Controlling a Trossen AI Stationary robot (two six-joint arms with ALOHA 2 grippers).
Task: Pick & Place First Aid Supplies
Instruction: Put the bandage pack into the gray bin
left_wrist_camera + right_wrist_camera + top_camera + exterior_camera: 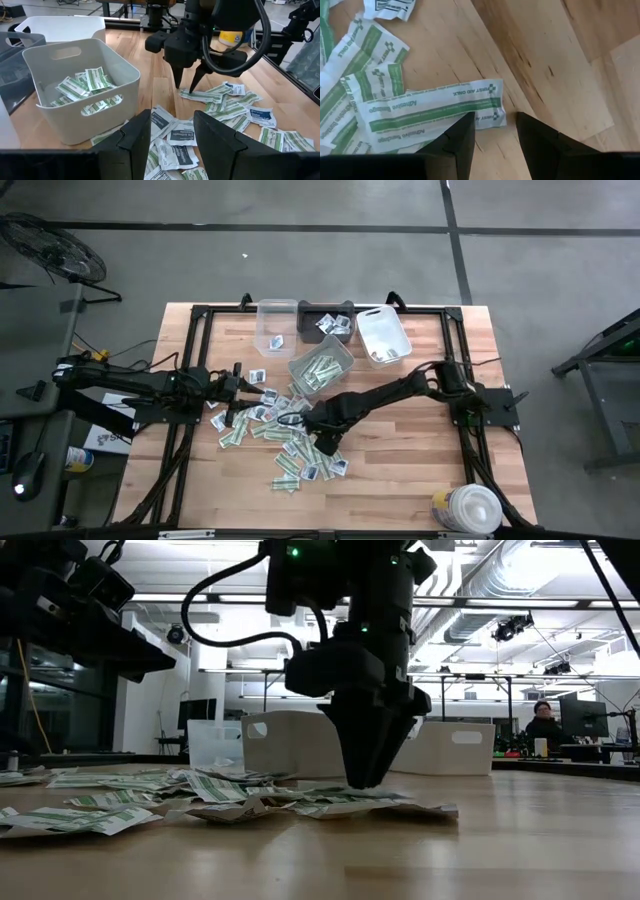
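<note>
Right wrist view | right end effector (494, 131) part open, empty, tips at counter (560, 60) | green-and-white adhesive bandage strip (432, 116) directly below, long axis crosswise to finger gap, near end between tips | left end effector (172, 134) part open, empty, farther off over squarish packets (177, 145).

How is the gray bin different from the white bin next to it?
The gray bin is gray and holds lots of green-and-white strip packets; the white bin is white and holds only a few packets at one end. The gray bin sits closer to the loose packet pile on the table; the white bin sits further back. Both are open plastic bins.
</note>
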